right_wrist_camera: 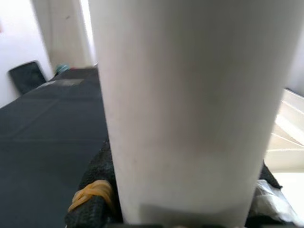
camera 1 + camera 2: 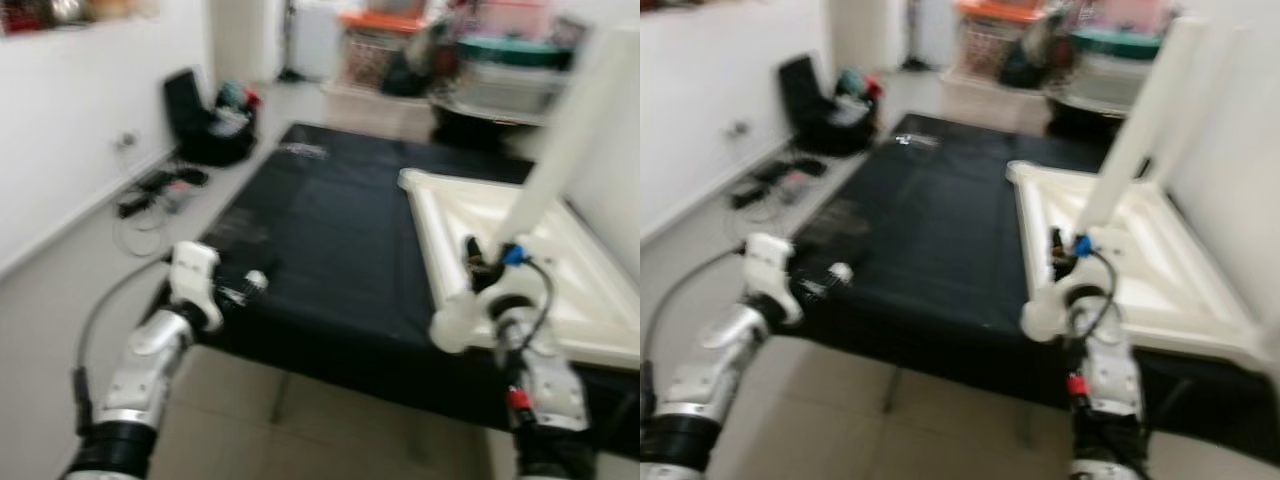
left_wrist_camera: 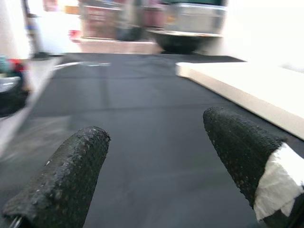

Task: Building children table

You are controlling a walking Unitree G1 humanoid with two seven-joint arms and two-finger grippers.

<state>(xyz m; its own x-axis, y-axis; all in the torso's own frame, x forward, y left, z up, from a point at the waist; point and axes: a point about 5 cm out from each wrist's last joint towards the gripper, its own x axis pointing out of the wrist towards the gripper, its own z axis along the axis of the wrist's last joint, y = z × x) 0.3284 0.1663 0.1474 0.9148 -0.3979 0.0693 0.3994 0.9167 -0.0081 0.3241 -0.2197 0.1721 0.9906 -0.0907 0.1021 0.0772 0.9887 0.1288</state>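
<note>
**A:** One leg (image 2: 560, 150) in our grasp right now, a long white round post, smooth and matte, leaning up and away from our right gripper (image 2: 480, 268). In the right wrist view the fingers (image 1: 92, 199) are closed around its lower end, knobbly black pads pressed to that plain white surface.

**B:** And we're holding it over the near corner of the tabletop (image 2: 580, 290), which lies upside down on the black mat (image 2: 330, 240). It's white, moulded, with raised ribs and a thick rim, plastic by the look of it, though the blur keeps us from swearing to that.

**A:** How far along would we say we are?

**B:** Early, we'd judge. We can make out just one leg standing in the tabletop. This one looks not yet seated, and other legs are still to come.

**A:** Our left gripper (image 2: 250, 285) hovers at the near left edge of the mat, well apart from the tabletop. Its two fingers (image 3: 71, 180) stand wide apart with nothing between them, rough black rubber, one with a white wrap at its base.

**B:** That mat is flat, dark and slightly sheened. Beyond it, pale floor tiles (image 2: 60, 300), a black bag (image 2: 205, 125) by the wall and loose cables (image 2: 150, 195).
</note>
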